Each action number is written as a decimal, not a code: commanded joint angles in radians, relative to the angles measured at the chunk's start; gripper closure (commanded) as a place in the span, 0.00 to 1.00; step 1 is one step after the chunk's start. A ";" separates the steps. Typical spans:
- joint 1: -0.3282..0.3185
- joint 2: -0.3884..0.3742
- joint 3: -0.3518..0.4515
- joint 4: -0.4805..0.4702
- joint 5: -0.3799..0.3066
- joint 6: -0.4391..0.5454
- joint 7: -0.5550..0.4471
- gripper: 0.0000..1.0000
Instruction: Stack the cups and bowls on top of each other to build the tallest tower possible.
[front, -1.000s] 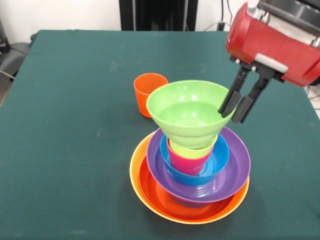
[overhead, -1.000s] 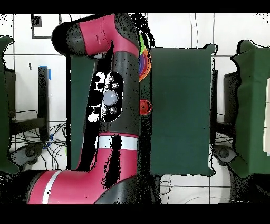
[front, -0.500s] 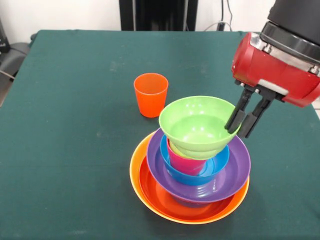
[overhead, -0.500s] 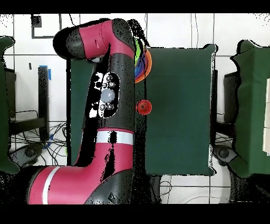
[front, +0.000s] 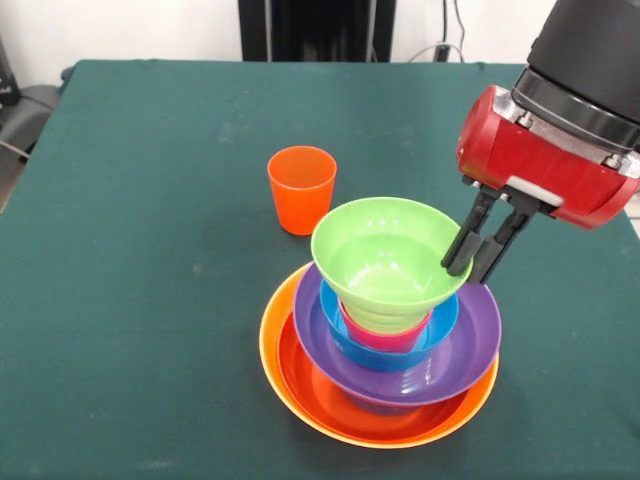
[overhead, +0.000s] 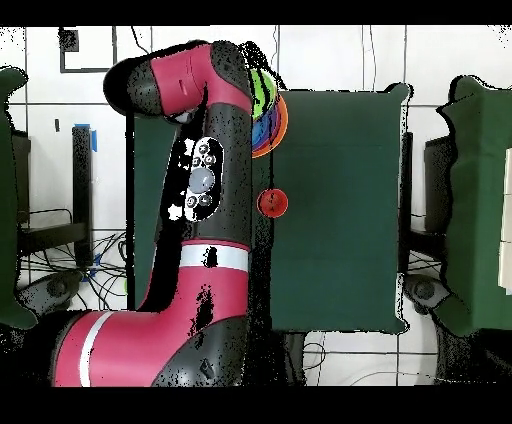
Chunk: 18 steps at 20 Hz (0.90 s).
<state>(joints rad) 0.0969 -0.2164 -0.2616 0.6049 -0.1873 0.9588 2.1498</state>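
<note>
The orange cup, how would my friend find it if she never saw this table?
Start at the green table and find the big colourful stack of bowls near its middle. Just behind the stack, toward the far side, stands the orange cup. It is the only thing standing alone on the cloth, upright and empty, apart from the stack.

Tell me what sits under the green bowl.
Under the green bowl shows a lime rim, then a pink cup inside a blue bowl, a purple bowl, a red-orange bowl and a yellow-orange bowl. The cups' lower parts are covered. The gripper pinches the green bowl's rim.
</note>
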 joint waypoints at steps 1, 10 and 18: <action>0.017 0.012 0.040 0.089 0.017 -0.026 0.180 1.00; 0.025 -0.009 0.027 0.105 0.042 0.000 0.170 1.00; 0.032 -0.029 0.013 0.132 0.067 0.009 0.153 1.00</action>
<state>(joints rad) 0.1025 -0.2180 -0.2950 0.6057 -0.1372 0.9590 2.1498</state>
